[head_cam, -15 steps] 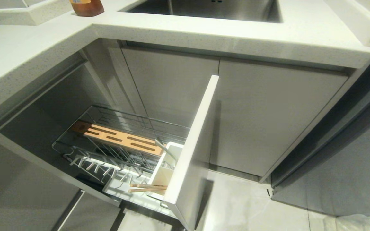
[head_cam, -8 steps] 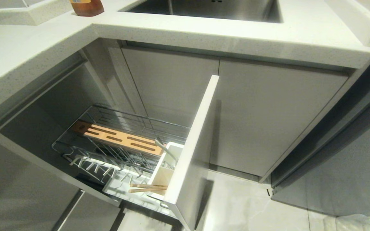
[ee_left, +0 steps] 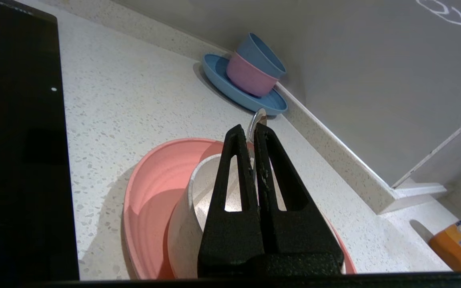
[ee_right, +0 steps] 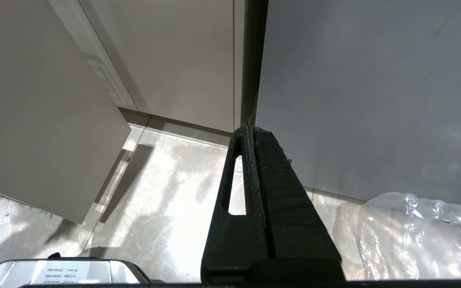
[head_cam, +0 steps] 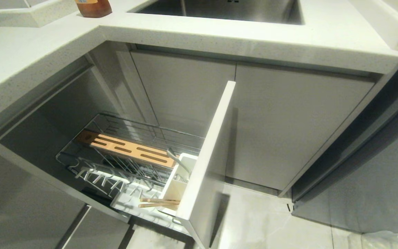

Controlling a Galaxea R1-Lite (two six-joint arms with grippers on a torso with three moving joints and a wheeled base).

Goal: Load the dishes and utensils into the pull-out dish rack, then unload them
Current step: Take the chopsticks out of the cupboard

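The left pincer (ee_left: pixel 251 132) hangs over the speckled desk (ee_left: pixel 134 92) with its two black fingers pressed together on a slim metal spoon (ee_left: pixel 257 120), whose shiny bowl end pokes out just past the fingertips. Right below it a cream-white bowl (ee_left: pixel 190 216) sits on a pink plate (ee_left: pixel 154 188), the bowl covering much of the plate's middle. Farther along the desk, against the wall, a blue bowl (ee_left: pixel 264 54) nests in a pink bowl (ee_left: pixel 248 78) on a blue plate (ee_left: pixel 234 90), well apart from the pink plate. A dark flat panel (ee_left: pixel 18 140) lies in the desk on one side, and an orange pack (ee_left: pixel 460 240) shows at the edge. In the head view neither arm appears; the dish rack (head_cam: pixel 130 162) stands pulled out from under the desk, its tall white front panel (head_cam: pixel 207 159) edge-on. A slotted wooden strip (head_cam: pixel 126 148) lies across the wire basket, and white cups (head_cam: pixel 180 176) sit just behind the panel — a grey utensil handle (head_cam: pixel 176 160) leans out of the far one. A pair of chopsticks (head_cam: pixel 157 202) lies flat near the cups at the near end of the rack. The right pincer (ee_right: pixel 250 130) hangs low beside the cabinets, fingers pressed together on nothing, above the pale floor (ee_right: pixel 166 200) near a clear plastic bag (ee_right: pixel 418 232).
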